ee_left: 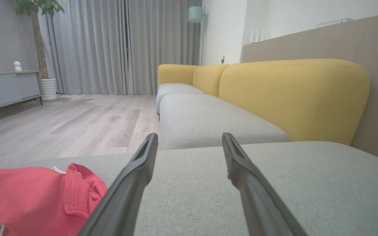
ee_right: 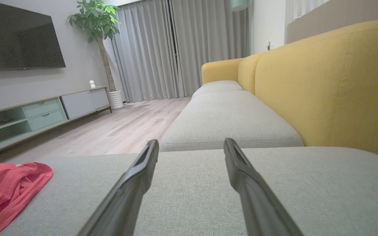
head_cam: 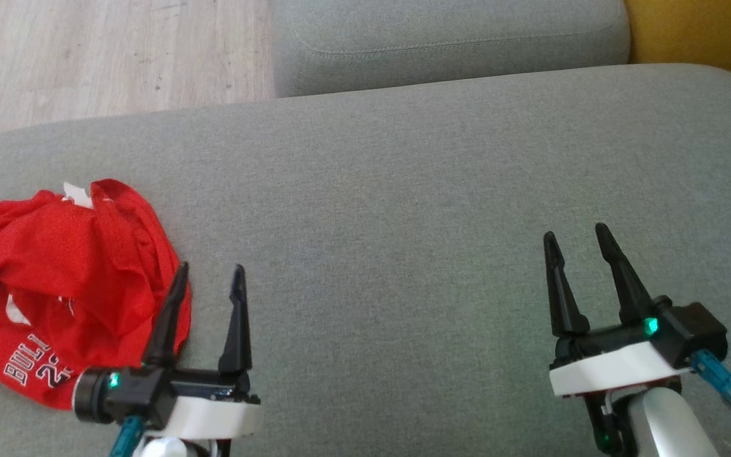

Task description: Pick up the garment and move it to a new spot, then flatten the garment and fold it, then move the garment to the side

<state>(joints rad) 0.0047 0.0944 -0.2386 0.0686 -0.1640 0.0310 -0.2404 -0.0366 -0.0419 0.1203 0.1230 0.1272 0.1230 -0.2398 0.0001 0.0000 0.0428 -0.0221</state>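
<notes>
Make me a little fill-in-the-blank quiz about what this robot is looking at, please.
The left gripper and right gripper both stand ____, holding nothing. The crumpled garment on the grey cushion is ____ in colour. It lies nearest the ____ gripper. The sofa's backrest is ____.
Missing words: open; red; left; yellow.

A wide grey sofa seat is seen spread beneath both hands. A crumpled red garment is laid directly on it, just left of the left hand and well apart from the right hand.
</notes>
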